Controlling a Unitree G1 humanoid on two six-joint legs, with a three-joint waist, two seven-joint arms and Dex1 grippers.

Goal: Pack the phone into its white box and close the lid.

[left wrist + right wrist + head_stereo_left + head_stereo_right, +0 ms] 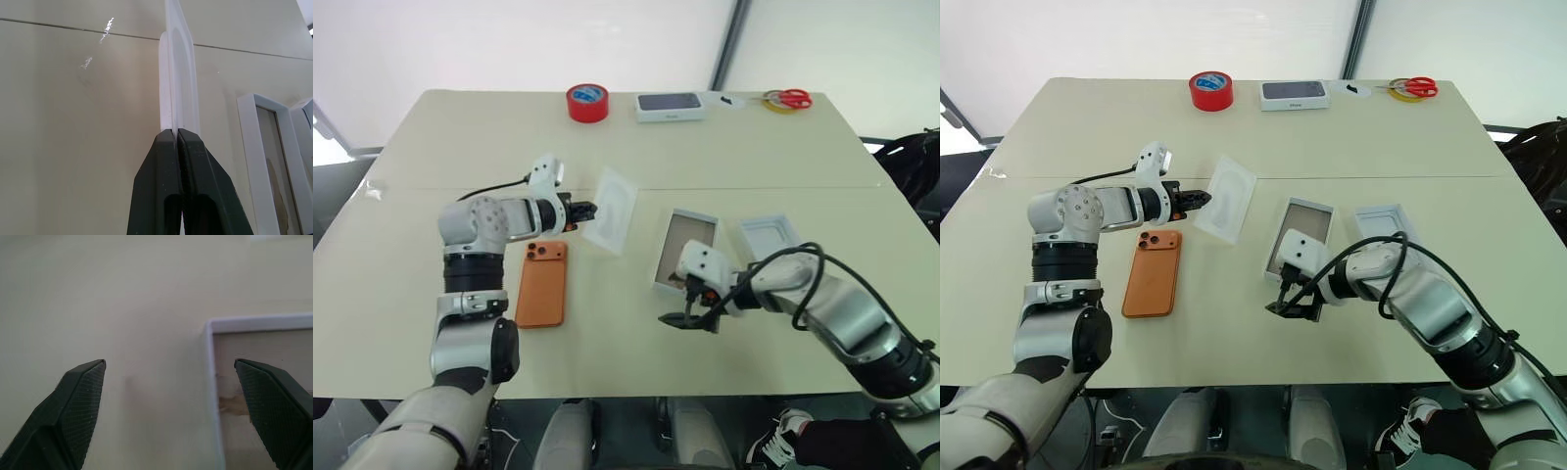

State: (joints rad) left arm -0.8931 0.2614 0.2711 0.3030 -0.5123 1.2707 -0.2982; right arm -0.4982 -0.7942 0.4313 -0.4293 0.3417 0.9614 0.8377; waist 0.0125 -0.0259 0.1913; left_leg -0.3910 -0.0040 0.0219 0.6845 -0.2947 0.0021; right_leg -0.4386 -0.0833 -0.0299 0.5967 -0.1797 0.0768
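While the table [724, 147] carries all items, the white box [686, 249] is found just beyond the right gripper [687, 318], its near-left corner wall framed between 2 jaws standing well apart and empty. The lid [769, 235] lies beside the box, on the side away from the left arm. The phone [542, 282] lies flat just beneath and nearer than the left gripper [586, 211], long axis running away from the robot; the left arm is judged nearer to it. That gripper is clamped on a flat white sheet [612, 210], held raised and tilted.
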